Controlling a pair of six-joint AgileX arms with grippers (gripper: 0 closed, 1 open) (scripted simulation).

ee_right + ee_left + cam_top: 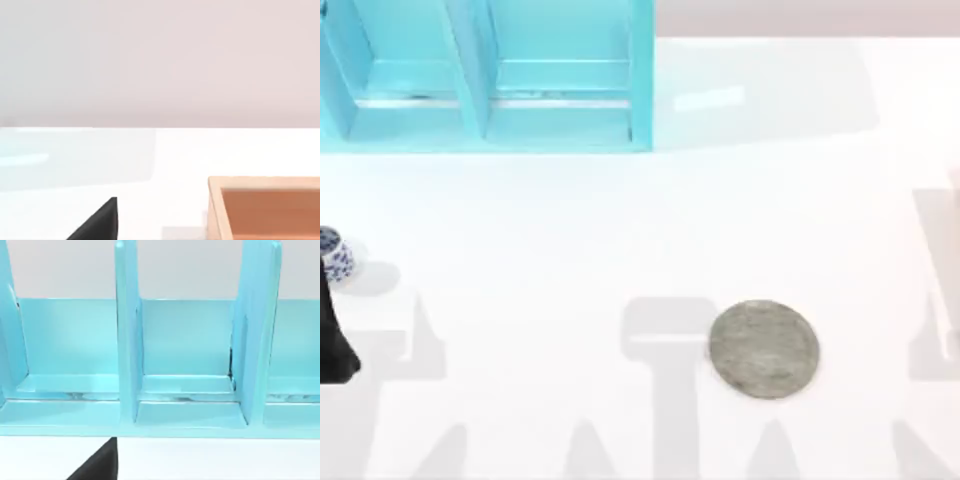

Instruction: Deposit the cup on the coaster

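The white bench (620, 230) is spreading wide under everything, and a tall turquoise rack (485, 75) with upright dividers is standing along its far edge toward the left. In the left wrist view that rack (185, 360) is facing the camera straight ahead of the left jaws. In the right wrist view the corner of an orange-brown wooden box (265, 207) is sitting on the bench just ahead of the right jaws.

The coaster (764, 349), a grey mottled disc, is lying flat and bare, well apart from the left jaws, off to their right.

The left gripper (335, 335) is hanging as a dark shape at the left edge of the bench; whether its jaws are released or clenched I cannot tell.

The cup (334, 254), white with blue speckles, is standing upright on the bench just beyond the left jaws, toward the rack and far from the coaster.
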